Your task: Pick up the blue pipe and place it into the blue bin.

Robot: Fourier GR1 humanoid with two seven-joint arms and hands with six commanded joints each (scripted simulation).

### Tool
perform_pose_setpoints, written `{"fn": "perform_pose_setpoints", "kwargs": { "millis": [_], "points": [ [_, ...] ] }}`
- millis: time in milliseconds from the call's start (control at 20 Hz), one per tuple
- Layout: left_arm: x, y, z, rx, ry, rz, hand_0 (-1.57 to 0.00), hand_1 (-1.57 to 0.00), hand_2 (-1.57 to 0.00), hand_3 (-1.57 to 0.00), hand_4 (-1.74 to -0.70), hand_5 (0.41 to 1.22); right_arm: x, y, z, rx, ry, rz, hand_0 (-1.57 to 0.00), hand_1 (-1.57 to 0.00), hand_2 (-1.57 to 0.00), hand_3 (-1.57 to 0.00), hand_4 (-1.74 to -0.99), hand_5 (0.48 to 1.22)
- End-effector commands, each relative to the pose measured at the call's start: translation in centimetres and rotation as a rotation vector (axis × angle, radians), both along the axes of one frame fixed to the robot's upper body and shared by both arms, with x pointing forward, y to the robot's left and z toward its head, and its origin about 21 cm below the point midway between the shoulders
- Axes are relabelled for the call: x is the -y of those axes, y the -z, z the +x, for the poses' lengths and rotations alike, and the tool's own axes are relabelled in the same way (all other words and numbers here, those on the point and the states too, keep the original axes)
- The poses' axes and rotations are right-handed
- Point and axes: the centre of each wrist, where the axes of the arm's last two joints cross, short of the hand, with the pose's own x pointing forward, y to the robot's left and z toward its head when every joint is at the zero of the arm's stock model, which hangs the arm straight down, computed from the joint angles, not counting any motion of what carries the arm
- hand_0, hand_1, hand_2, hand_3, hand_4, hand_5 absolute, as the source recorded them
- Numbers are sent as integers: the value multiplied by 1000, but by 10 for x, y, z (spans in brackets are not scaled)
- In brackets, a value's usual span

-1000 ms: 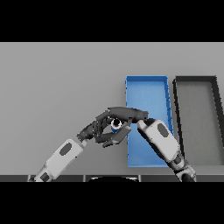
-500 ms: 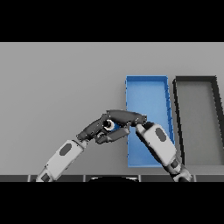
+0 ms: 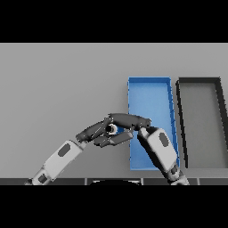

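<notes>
Only the round end and a bit of the body of the blue pipe [image 3: 111,129] show, just left of the blue bin [image 3: 149,89], low over the table. My right hand [image 3: 130,120] reaches left across the middle of the bin's left edge. Its fingers curl around the pipe from its far and near sides. My left hand [image 3: 91,132] comes in from the lower left and sits right against the pipe, its relaxed fingers [image 3: 116,139] stretched beneath it. Most of the pipe's body is hidden by the two hands.
A black bin [image 3: 198,84] stands directly right of the blue one, its long side parallel to it. Grey table [image 3: 58,80] stretches to the left and back. My right forearm [image 3: 159,149] covers the blue bin's near end.
My right hand has slid a little further left around the pipe, and the pipe's end has shifted slightly left with it. The left hand has hardly moved.
</notes>
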Motion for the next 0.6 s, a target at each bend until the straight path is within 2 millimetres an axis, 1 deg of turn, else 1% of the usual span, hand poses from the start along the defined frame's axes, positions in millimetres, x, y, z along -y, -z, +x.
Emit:
{"fn": "perform_pose_setpoints", "kwargs": {
  "millis": [0, 50, 150, 250, 300, 400, 450, 550],
  "points": [
    [0, -1, 1, 18, -8, 21, -320, -262, -268, -108, -995, 1042, 1, 0, 0, -4, -10, 19, -1565, -1565, -1565, -1562, -1483, 1212],
    [1, 2, 0, 20, -18, 41, -256, -210, -214, -86, -950, 964, 2, -1, 2, -1, -9, 32, -1566, -1566, -1566, -1564, -1484, 1214],
    [2, 3, 5, 16, -36, 70, -163, -134, -137, -55, -880, 842, 0, -1, 1, -2, -13, 36, -1568, -1568, -1568, -1567, -1484, 1216],
    [0, 2, 6, 32, -44, 71, -104, -85, -87, -35, -836, 754, 2, -2, 0, 2, -12, 47, -1569, -1569, -1569, -1568, -1485, 1218],
    [0, 4, 3, 38, -41, 58, -83, -68, -69, -28, -826, 719, 1, -1, -1, 7, -4, 40, -1569, -1569, -1569, -1569, -1485, 1219],
    [0, 4, 7, 21, -53, 60, -53, -43, -44, -17, -830, 659, -2, 0, 0, 8, 8, 43, -1570, -1570, -1570, -1570, -1485, 1219],
    [1, 6, 5, 3, -61, 39, -42, -34, -35, -14, -842, 636, -3, 2, 1, 0, 12, 44, -1570, -1570, -1570, -1570, -1487, 1220],
    [3, 6, 1, -56, -96, 73, -27, -22, -22, -8, -865, 616, 0, -1, 5, -4, 20, 60, -1570, -1570, -1570, -1570, -1490, 1220]
  ]
}}
